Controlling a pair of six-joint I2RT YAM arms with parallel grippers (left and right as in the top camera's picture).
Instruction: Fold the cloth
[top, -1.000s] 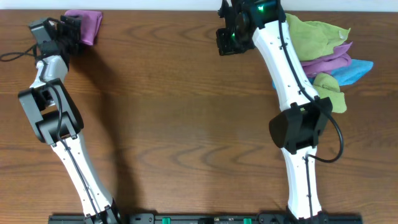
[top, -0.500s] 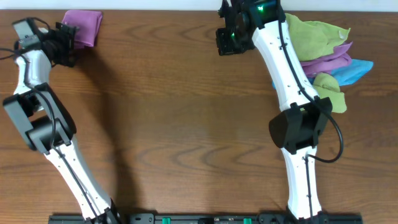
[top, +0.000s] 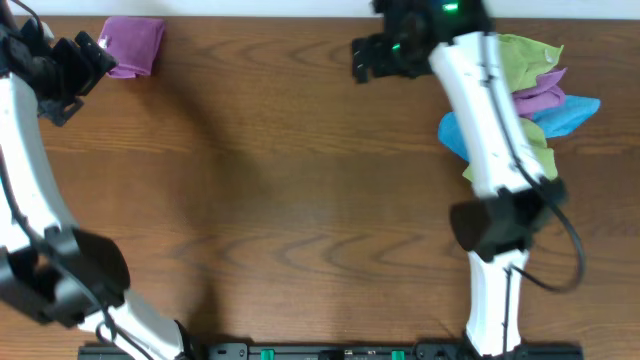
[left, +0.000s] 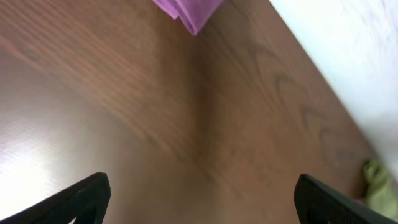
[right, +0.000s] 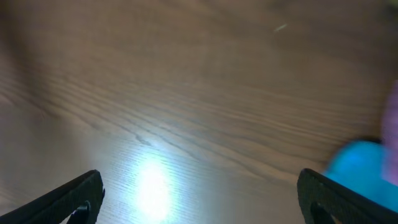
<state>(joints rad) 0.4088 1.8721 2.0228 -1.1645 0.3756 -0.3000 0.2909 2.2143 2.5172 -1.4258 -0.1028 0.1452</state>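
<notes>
Purple cloth (top: 137, 44) lies folded small at the far left edge of the table (top: 280, 180), same spot as a second ago. The left arm has swung outward since then, and the left gripper (left: 204, 198) now sits just left of the cloth without touching it, jaws spread wide and empty. The right gripper (right: 202, 196) has shifted slightly rightward near the far edge and hangs over bare wood, jaws wide apart and holding nothing; a blue patch is newly exposed in the pile of green, purple and blue cloths (top: 535, 70) beside its arm.
</notes>
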